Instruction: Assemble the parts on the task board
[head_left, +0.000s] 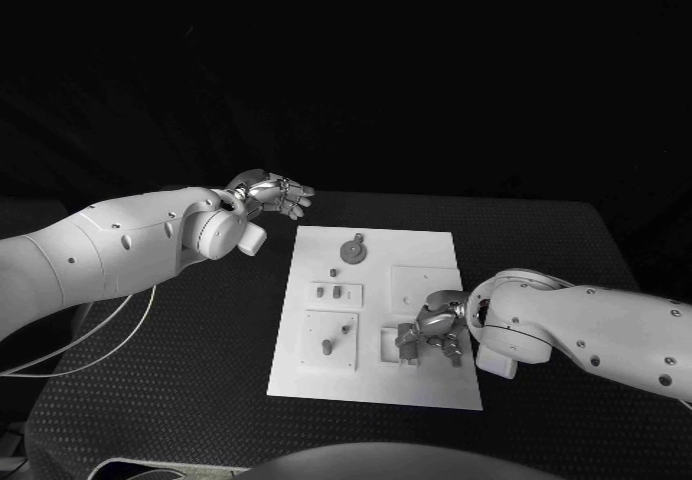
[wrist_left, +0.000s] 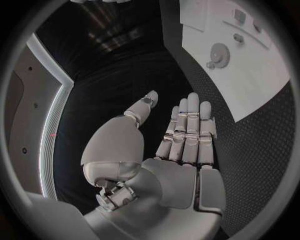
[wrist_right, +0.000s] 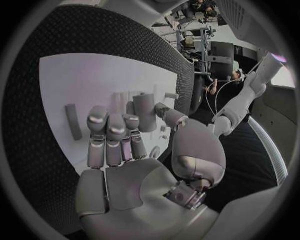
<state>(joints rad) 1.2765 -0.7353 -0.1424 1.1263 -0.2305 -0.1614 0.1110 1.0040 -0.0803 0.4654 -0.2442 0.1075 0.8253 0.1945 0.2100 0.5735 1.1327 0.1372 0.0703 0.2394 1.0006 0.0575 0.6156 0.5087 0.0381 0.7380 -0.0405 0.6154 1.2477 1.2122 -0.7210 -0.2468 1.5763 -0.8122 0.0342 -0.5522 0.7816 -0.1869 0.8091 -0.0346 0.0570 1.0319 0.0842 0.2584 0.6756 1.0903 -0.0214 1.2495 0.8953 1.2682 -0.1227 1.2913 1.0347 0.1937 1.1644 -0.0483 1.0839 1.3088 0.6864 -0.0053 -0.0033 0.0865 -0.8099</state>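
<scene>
You have the black table (head_left: 173, 380) in front of you, with the white board (head_left: 433, 385) lying flat in its middle, its long sides running from near to far.

Your left arm (head_left: 101, 250) comes in from the left and ends beyond the board's far left corner. Its hand (head_left: 271, 194) hangs over the bare table, off the board. From the left wrist you can see this left hand (wrist_left: 178, 137) with its fingers (wrist_left: 192, 125) straight and side by side, the thumb (wrist_left: 145, 106) set apart, and nothing in the palm.

Your right arm (head_left: 591, 325) comes in from the right and reaches over the board's near right part. Its hand (head_left: 433, 328) sits low over the board there. From the right wrist, the right hand (wrist_right: 134, 150) has its fingers (wrist_right: 107, 135) curled forward, and a grey cylinder-shaped part (wrist_right: 145, 112) stands between the fingertips and the thumb (wrist_right: 172, 117). You cannot tell for sure whether it is pinched or only touched.

On the board, a round disc part (head_left: 355, 246) lies near the far edge. Nearer, two small pegs (head_left: 335, 292) stand on a raised oblong plate on the left half. Nearer still, on the next left plate, a small part (head_left: 327, 346) stands. A flat strip (wrist_right: 74, 121) lies on the board just beside the right hand's fingers.
</scene>
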